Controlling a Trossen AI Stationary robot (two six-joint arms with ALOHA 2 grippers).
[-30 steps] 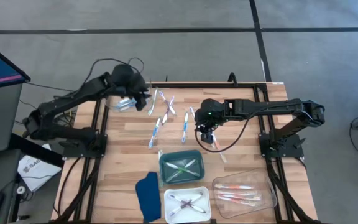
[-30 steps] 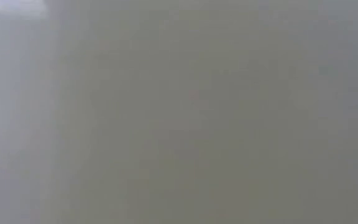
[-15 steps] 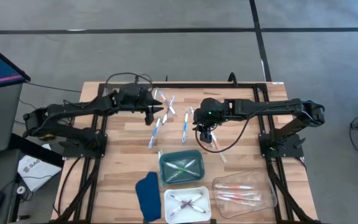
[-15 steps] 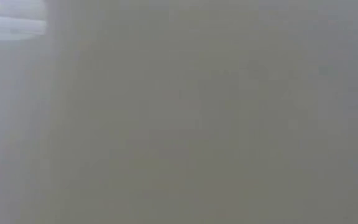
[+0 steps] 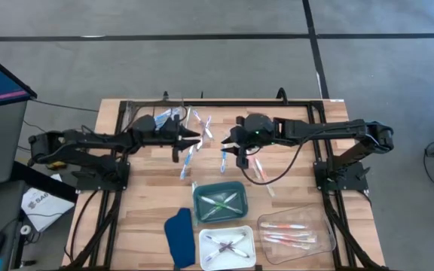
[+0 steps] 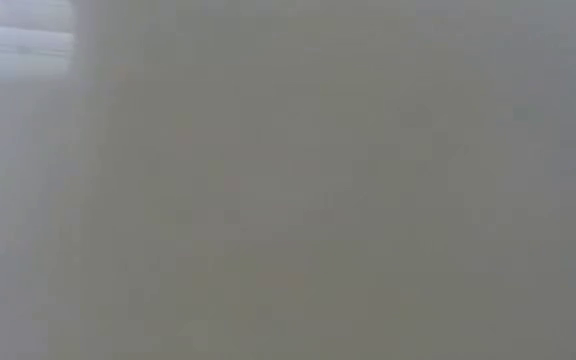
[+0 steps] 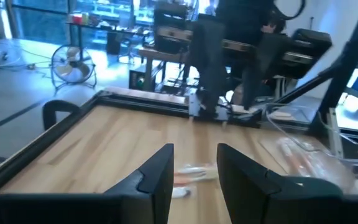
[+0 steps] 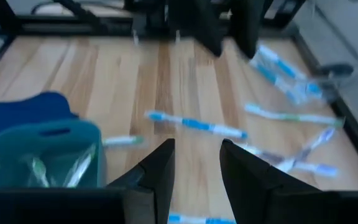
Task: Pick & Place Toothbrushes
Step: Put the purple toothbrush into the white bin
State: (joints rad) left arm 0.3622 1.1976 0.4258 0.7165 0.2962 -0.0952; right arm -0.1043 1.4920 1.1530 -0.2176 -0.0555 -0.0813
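While both pairs of jaws stand parted with bare wood showing in the gap and nothing held, the step in hand looks to me like choosing and reaching for one more brush from the loose scatter. The left gripper (image 5: 191, 138) points toward three o'clock, its fingers (image 7: 160, 177) spread over the table (image 5: 300, 188); the right gripper (image 5: 232, 143) faces it, pointing toward nine o'clock, and its wrist view shows a blue toothbrush (image 8: 194, 124) lying crosswise just beyond its tips. The loose toothbrushes (image 5: 202, 139) lie between the two grippers, at about twelve o'clock from the table's middle, several crossing one another.

To do this well, I would pick a brush that lies alone, turn the wrist so the jaws straddle its handle crosswise, and come straight down, since a slanted approach would likely nudge its neighbours. With the two grippers this near each other, only one should go in at a time.

Sorted brushes already lie in the green tray (image 5: 218, 202), the white tray (image 5: 227, 245) and the clear tray (image 5: 296, 229), all toward six o'clock; a dark blue cloth (image 5: 178, 235) lies beside them. Each arm stretches low and nearly level from its base at the table's side. The low view shows nothing but haze.
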